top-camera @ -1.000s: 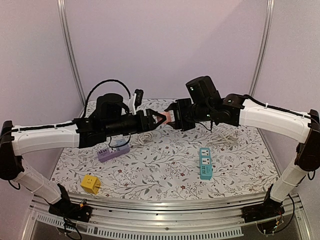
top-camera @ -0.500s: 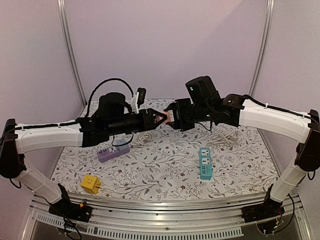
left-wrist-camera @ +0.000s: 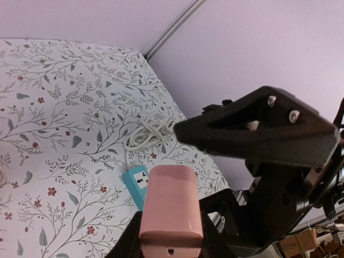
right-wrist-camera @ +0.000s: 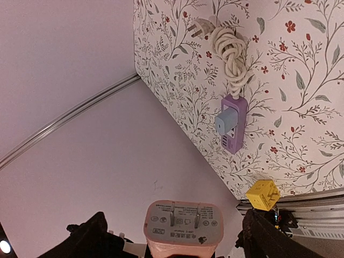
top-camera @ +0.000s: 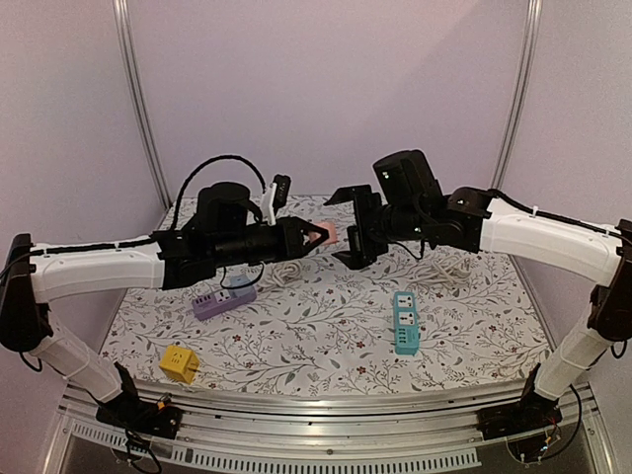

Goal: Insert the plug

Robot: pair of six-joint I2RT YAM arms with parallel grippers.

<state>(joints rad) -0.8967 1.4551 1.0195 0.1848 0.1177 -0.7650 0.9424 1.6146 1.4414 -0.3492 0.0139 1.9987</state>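
Holding the pink plug (top-camera: pixel 327 234) in my left gripper (top-camera: pixel 316 236), I have the jaws clamped on its sides, and it is up in the air, well above the flowered table (top-camera: pixel 326 346), towards the far middle. My left wrist view shows the plug's smooth pink body reaching out ahead of me. The right wrist view shows its other face, with two metal prongs and small printed marks turned towards my right arm. My right gripper (top-camera: pixel 348 227) is spread wide and grips nothing. One jaw stands above the plug's level and the other below it. The prong end sits just at the mouth of that gap, and I can see no contact with either jaw. On the table below, the teal power strip (top-camera: pixel 405 322) lies to the right of centre with its sockets facing up. The purple power strip (top-camera: pixel 224 299) lies on the left under my left arm. A pale blue adapter (right-wrist-camera: pixel 224 121) is seated in it, and its white cable (right-wrist-camera: pixel 228 51) is bundled in a coil just beyond it. A yellow cube adapter (top-camera: pixel 179 362) rests near the front left edge, well apart from the rest. A second white cable (top-camera: pixel 444 269) lies loosely under my right arm.
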